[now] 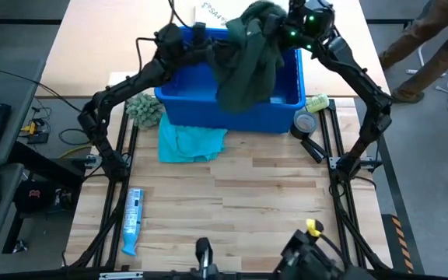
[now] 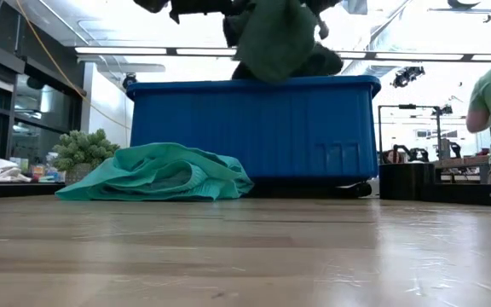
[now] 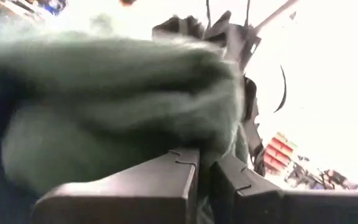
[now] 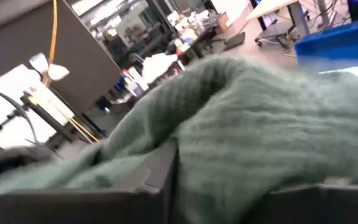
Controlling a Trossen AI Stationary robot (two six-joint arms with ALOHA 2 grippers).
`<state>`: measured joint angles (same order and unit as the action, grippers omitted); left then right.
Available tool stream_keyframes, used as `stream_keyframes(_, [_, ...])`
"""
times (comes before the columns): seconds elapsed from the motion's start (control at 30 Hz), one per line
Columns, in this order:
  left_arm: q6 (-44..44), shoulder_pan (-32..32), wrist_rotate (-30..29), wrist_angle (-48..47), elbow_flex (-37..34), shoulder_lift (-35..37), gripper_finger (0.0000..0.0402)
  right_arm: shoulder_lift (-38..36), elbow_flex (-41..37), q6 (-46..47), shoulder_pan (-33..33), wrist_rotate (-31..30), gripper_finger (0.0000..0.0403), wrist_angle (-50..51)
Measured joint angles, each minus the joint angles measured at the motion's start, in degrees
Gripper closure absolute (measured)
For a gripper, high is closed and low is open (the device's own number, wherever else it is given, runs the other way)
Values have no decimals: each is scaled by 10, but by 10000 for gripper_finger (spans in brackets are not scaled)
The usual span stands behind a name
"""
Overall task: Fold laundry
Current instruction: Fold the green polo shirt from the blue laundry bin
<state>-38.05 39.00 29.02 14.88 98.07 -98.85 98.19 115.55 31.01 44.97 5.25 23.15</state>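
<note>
I hold a dark green garment (image 1: 249,54) up in the air above the blue bin (image 1: 232,105), so the folding itself is not yet begun. My left gripper (image 3: 204,180) is clenched on the cloth, its two fingers closed together with the green fabric bunched just above them. My right gripper (image 1: 306,23) sits at the garment's other upper edge; fabric lies draped over and between its fingers, but I cannot tell whether it is pinching the cloth or letting go. The garment hangs below and between my two grippers, its lower part trailing down toward the bin's front rim. The turquoise garment (image 1: 191,143) lies crumpled on the bench (image 1: 247,202) well below my left gripper, just in front of the bin, unfolded. By my judgement, the green piece must come out to the bare bench, be spread flat and folded, and the turquoise one after it.
</note>
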Motion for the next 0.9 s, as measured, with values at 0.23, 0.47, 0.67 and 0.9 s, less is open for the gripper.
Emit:
stream_keyframes(0.23, [-9,41,19,-11,4,34,401,14,0,-30,9,-33,252,42])
stream_keyframes(0.47, [-45,62,20,5,4,62,401,1,0,-30,39,-33,248,47])
stream_keyframes(0.67, [-142,35,51,95,4,73,401,-11,0,-31,52,-31,247,49])
stream_keyframes(0.9, [-219,-24,67,169,4,73,401,-38,0,-41,53,60,318,36])
